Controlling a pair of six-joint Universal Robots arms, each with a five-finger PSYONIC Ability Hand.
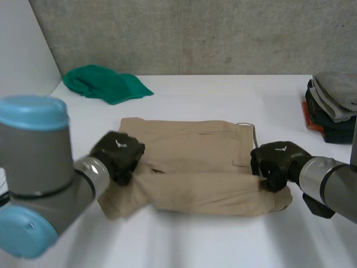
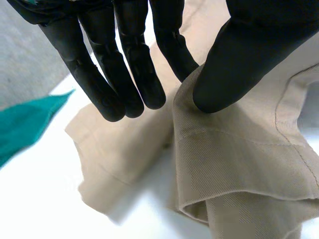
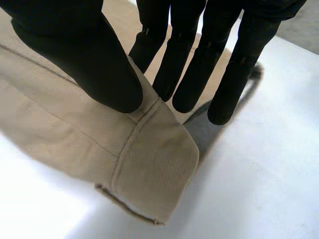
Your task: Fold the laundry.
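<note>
Tan trousers [image 1: 195,159] are pinched, thumb against fingers, by left hand [image 1: 117,156] and right hand [image 1: 277,162] at opposite ends. Both ends are best raised together, kept taut.

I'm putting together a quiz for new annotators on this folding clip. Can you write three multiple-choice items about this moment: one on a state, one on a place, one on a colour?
1. What is the left hand doing with the tan trousers?
A. pinching a fold of them
B. hovering open, well clear of them
C. lying flat on their middle

2. Where on the trousers is the right hand?
A. at their middle
B. at the end on the robot's right
C. at the end on the robot's left

3. What colour is the loose cloth at the far left of the table?
A. red
B. green
C. grey

Answers:
1 A: the left wrist view shows the thumb and a finger closed on a tan fold.
2 B: the head view shows it at that end, with the thumb on the cloth.
3 B: the cloth is plainly green in the head view.
</note>
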